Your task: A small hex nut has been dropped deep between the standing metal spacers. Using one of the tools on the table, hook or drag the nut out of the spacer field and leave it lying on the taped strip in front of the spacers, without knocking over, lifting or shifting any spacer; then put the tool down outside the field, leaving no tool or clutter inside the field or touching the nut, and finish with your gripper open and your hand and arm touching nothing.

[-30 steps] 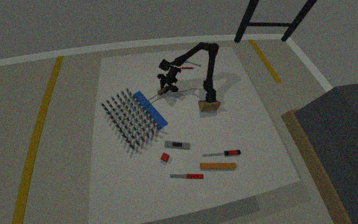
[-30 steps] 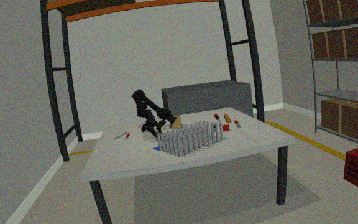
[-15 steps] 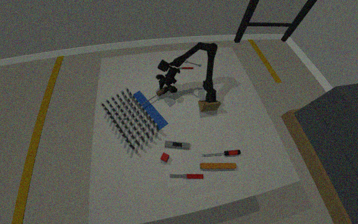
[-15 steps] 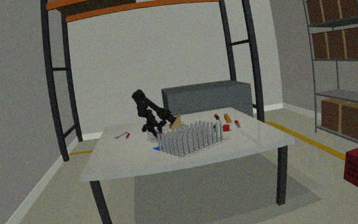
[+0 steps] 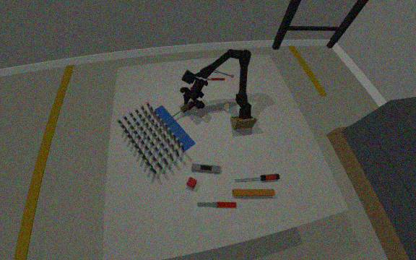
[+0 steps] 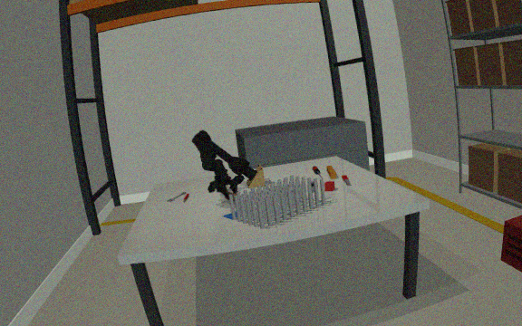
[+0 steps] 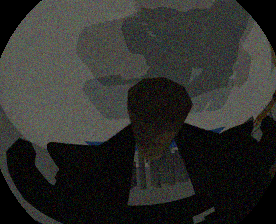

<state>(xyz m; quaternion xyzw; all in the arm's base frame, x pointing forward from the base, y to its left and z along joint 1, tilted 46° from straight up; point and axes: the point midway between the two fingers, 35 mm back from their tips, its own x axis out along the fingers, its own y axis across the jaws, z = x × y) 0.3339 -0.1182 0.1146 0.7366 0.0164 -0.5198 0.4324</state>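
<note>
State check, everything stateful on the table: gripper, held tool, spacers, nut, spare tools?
gripper: shut on hook tool, at the blue strip's far end.
hook tool: held, thin shaft reaching over the strip toward the spacers.
spacers: all standing upright as far as visible.
blue taped strip: flat, no nut visible on it.
nut: not visible.
red-handled screwdriver: lying loose, outside the field.
orange bar: lying flat, untouched.
</note>
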